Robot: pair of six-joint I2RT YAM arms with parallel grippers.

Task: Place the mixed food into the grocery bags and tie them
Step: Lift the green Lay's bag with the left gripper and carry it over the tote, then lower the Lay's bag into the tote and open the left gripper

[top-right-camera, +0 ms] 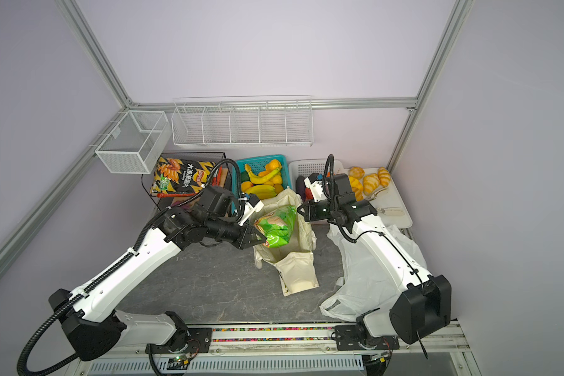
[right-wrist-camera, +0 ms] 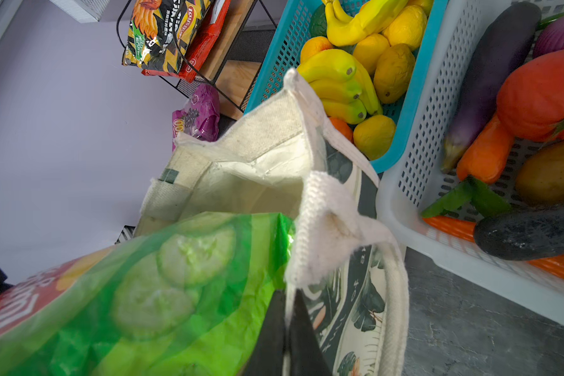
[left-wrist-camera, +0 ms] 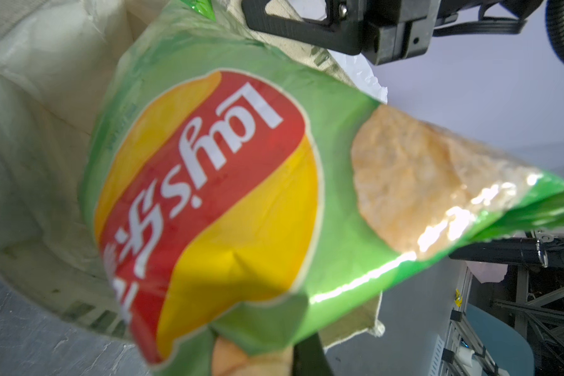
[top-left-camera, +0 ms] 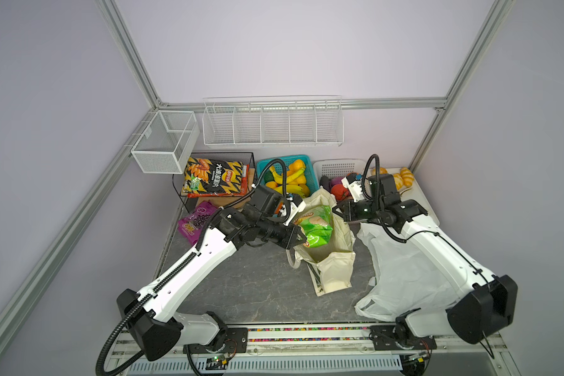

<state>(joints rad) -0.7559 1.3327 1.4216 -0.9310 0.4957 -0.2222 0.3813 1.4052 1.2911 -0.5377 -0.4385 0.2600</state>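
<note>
Your left claw (top-left-camera: pixel 302 240) pinches the green Lay's chip packet (top-left-camera: pixel 316 228) by its edge, mid-frame over the canvas tote (top-left-camera: pixel 336 270). Your right claw (right-wrist-camera: pixel 287 328) clamps the tote rim. The packet looks light, slippery and crushable, so grip the seams.

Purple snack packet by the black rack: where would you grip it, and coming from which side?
The purple snack packet lies flat on the table, its far end beside the black wire rack. I would probably pinch its free near edge seam, coming down from above on the left arm's side, fingers across the thin seal; the puffed middle looks too wide and slippery.
</note>
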